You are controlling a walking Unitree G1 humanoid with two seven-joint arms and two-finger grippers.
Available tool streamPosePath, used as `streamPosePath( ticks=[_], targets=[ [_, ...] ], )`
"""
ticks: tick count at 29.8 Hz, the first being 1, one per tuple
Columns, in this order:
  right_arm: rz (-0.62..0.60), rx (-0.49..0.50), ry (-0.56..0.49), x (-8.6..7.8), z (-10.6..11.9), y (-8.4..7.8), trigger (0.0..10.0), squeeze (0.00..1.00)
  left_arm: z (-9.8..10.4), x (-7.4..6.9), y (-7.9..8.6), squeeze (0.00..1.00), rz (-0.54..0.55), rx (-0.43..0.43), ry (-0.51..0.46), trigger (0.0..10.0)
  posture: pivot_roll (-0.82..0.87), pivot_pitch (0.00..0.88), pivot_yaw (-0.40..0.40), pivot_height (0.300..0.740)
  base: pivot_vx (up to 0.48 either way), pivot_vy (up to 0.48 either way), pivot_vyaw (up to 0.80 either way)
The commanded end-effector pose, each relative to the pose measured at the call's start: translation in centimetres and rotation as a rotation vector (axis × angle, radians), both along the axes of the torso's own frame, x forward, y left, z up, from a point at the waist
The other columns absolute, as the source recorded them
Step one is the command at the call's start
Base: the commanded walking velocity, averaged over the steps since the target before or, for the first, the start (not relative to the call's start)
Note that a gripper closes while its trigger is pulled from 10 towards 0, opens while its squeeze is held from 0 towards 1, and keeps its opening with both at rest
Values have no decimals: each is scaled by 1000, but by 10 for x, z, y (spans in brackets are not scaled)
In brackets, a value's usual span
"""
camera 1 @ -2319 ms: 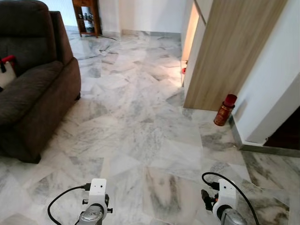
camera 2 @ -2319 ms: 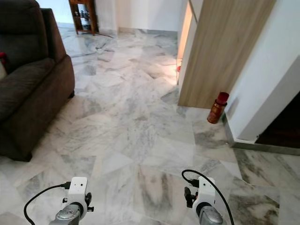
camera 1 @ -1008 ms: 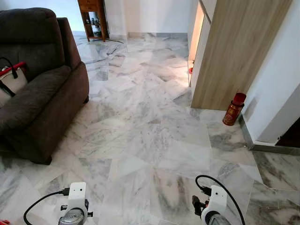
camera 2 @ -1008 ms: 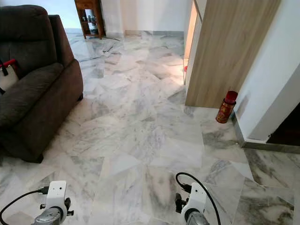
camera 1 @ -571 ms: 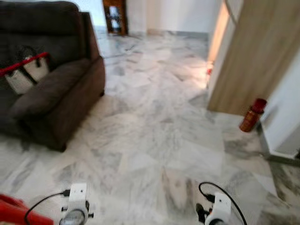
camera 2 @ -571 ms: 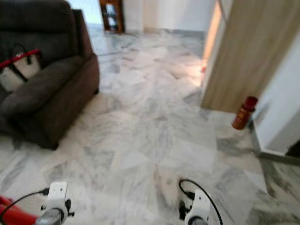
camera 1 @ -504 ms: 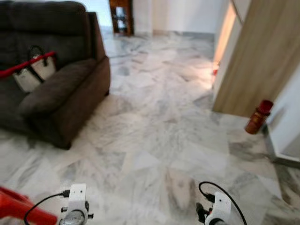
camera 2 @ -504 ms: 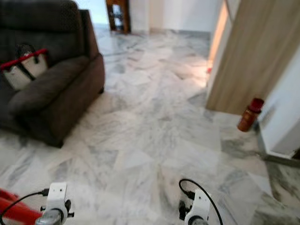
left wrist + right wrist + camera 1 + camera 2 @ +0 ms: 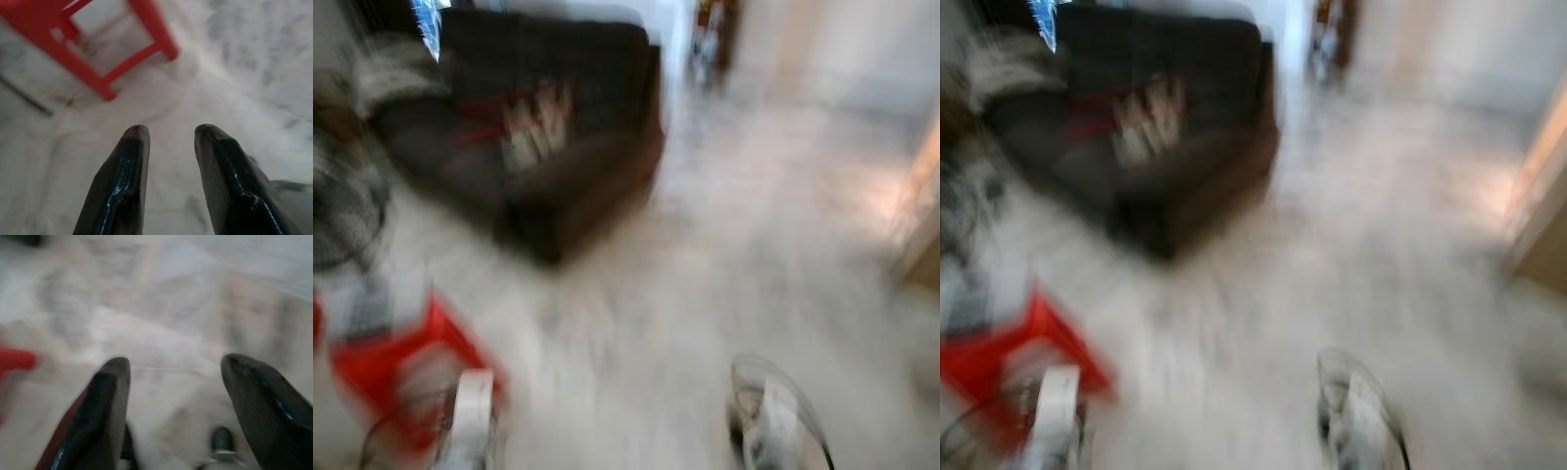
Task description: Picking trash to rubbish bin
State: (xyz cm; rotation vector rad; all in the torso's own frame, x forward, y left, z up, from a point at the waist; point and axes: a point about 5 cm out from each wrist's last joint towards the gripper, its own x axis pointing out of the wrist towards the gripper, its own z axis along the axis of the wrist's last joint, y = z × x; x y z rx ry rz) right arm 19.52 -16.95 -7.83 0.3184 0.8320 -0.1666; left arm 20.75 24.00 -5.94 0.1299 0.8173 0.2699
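Across a pale marble floor (image 9: 724, 255), heavily smeared by motion blur in both head views, the biggest shape is a dark brown sofa (image 9: 558, 127), which serves as the landmark. It stands at the far left of the room. On the sofa's seat lies a pale bag with a red strip (image 9: 524, 127), though blur hides its details. Nearer the robot than the sofa, low on the left, sits a red stool-like frame (image 9: 401, 367); its red legs (image 9: 98, 54) appear more sharply in the left wrist view, standing on the marble. Left of the sofa, a dark rounded shape (image 9: 342, 206) is too blurred to identify. Right of the sofa, far across the floor, a tan wooden panel edge (image 9: 1538, 225) shows.

No trash or rubbish bin can be made out in this blur.

The left gripper (image 9: 168, 134) hangs over bare marble close to the red frame, fingers slightly parted, with nothing between them. The right gripper (image 9: 173, 364) hangs over bare floor well to the right of the sofa, fingers spread wide and empty.
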Motion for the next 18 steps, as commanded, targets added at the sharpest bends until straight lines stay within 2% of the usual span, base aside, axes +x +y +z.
streamPosePath(
  ticks=[1,6,18],
  targets=[
    [-15,-20,22,-6,-2,-10,10000,0,-1,3,-9,0,-11,-19,-4,10000,-35,0,33,740,0,0,800],
    [-23,-19,29,-10,-4,-10,10000,0,-2,0,-7,0,-12,-19,0,10000,-45,0,51,740,0,0,800],
    [-19,-9,31,-11,-5,-6,10000,0,1,6,-7,0,-25,-14,-8,10000,-44,0,55,740,0,0,800]
  ],
)
